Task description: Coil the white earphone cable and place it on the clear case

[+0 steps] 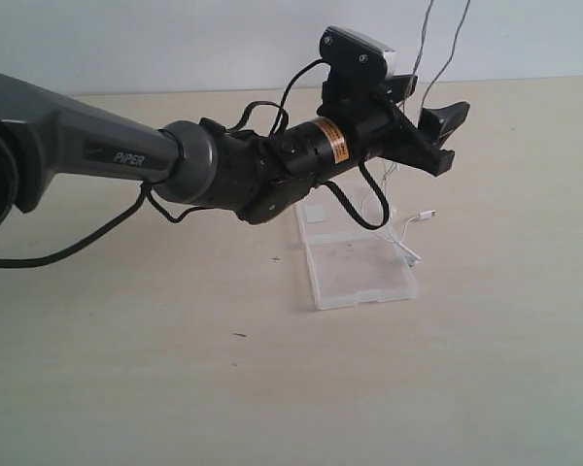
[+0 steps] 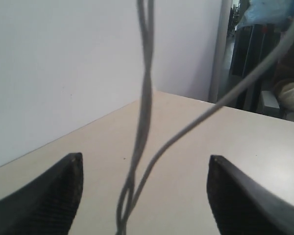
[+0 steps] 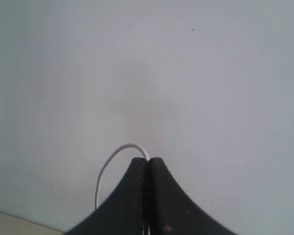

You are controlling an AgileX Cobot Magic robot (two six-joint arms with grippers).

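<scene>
The white earphone cable (image 1: pixel 400 236) hangs in thin strands from above the exterior view down to the table, and its plug end lies beside the clear case (image 1: pixel 355 274). The case lies open and flat at mid-table. My left gripper (image 1: pixel 426 115) is held above the case's far end. It is open in the left wrist view (image 2: pixel 144 159), with the twisted cable strands (image 2: pixel 146 93) hanging between its fingers without touching them. My right gripper (image 3: pixel 148 161) is out of the exterior view. It is shut on the cable (image 3: pixel 108 164), a loop of which arches out from its tips.
The left arm (image 1: pixel 97 146) stretches across the pale wooden table from the left, with its black cable (image 1: pixel 68 248) drooping beneath. A white wall backs the table. Dark furniture and a blue bag (image 2: pixel 269 14) show past the table's far corner.
</scene>
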